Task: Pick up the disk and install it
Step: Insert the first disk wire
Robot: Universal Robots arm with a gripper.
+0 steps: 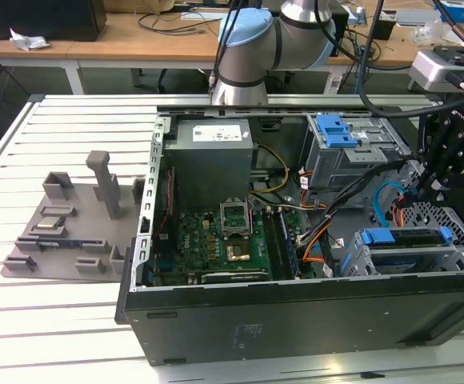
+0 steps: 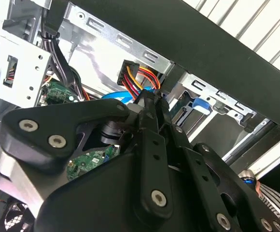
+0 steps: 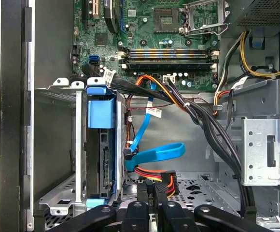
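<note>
1. Inside the open computer case, at the exterior view's right, the disk sits in the low metal drive cage, with its blue rails along the top.
2. In the first wrist view the disk stands on its edge between the cage walls, and a blue plastic rail end covers its upper part.
3. The arm reaches over the case from behind. Its jaws hang above the case's right end, just beside the cage.
4. In both wrist views the jaws are nearly together, most likely stopped by something between them.
5. The jaws are just beside a power plug with red, yellow and black wires, and near a blue flat cable. They are apart from the disk.
6. The motherboard lies in the middle of the case. A second bay with a blue top stands behind the cage.
7. On the desk, at the exterior view's left, there is a grey holder tray with a small square chip on it.
</note>
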